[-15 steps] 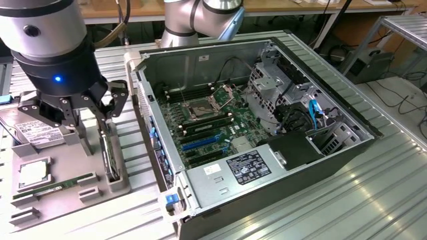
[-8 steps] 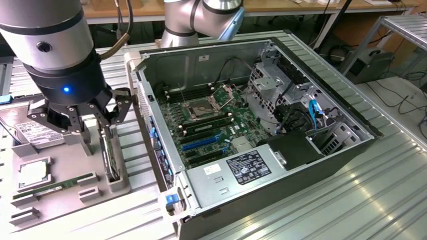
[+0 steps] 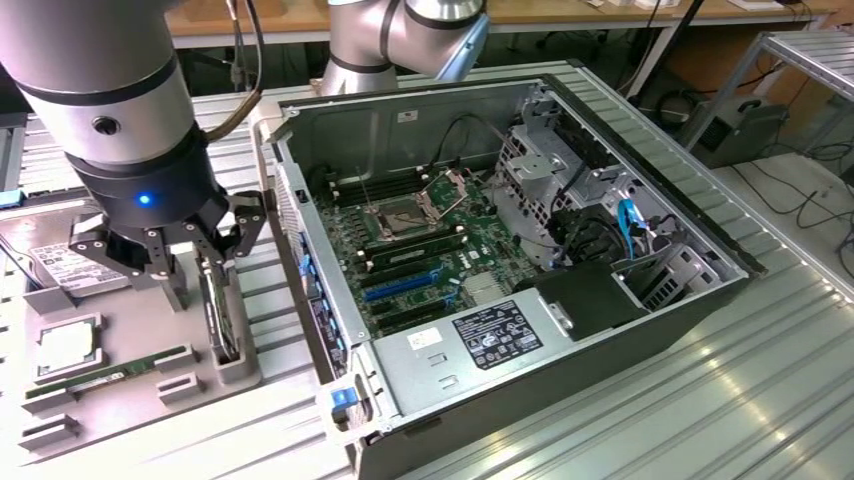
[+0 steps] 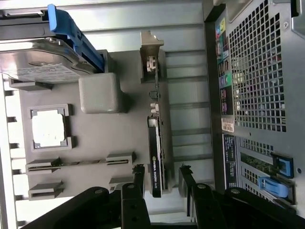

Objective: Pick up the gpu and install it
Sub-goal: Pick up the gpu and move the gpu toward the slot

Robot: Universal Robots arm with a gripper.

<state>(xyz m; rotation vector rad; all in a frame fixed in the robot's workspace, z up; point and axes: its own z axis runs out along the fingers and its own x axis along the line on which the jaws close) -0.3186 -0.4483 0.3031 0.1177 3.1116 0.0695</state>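
Grey holder just beside the computer case props the gpu on edge, so your gripper straddles it with jaws spread, not yet clamped.

The gpu stands edgewise in the tray, beside the computer case.

Dark gpu upright on edge in grey tray
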